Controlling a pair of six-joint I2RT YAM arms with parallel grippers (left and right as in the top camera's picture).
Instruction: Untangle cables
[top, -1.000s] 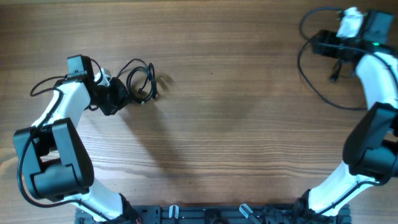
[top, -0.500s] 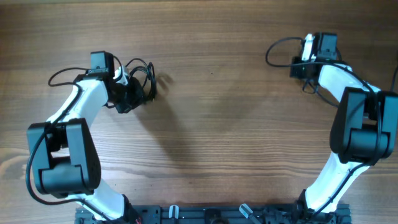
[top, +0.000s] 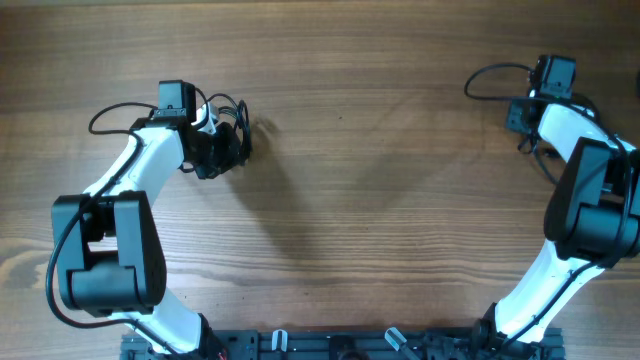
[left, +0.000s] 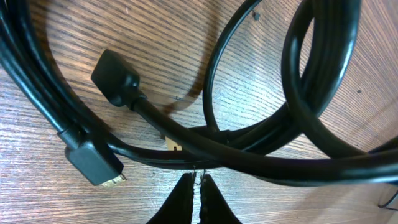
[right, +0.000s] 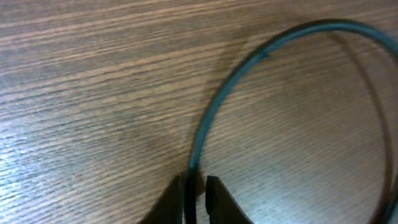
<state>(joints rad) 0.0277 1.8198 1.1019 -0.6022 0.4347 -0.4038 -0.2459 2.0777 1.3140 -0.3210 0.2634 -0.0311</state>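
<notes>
Starts at the left gripper (left: 198, 182): clenched, narrowed to a hairline seam between two black wedge-shaped tips. Meets the underside of the knotted bundle (left: 314, 68) right at that seam; cannot tell whether any strand is actually pinched. Shows smooth, glossy round cords in that bundle, thick ones crossing over a thinner one, curved into overlapping loops. Finds two plug ends among them: a blocky matte black plug (left: 115, 78) with rounded corners, and a flatter rectangular plug (left: 92, 163) tipped with a sliver of gold-coloured metal. Lies flat on the table (top: 380, 200), a brown wood-grain surface with fine parallel streaks. Seen from overhead, places the bundle left of centre, toward the far edge, hard against the gripper at the end of the white-shelled left arm (top: 140, 175) with its black joints.

Moves on to the right gripper (right: 196, 186): drawn nearly together around the looping cord (right: 217, 99), with a sliver of wood visible beside the cord; cannot tell whether squeezed or merely straddled. Traces that cord up from the tips in a wide smooth arc, thin, round, dark with a teal sheen, blurred toward the top. From overhead, sets this at the far right of the table, well apart from the bundle, with a thin black loop curving out to the left of the white right arm (top: 575, 130).
</notes>
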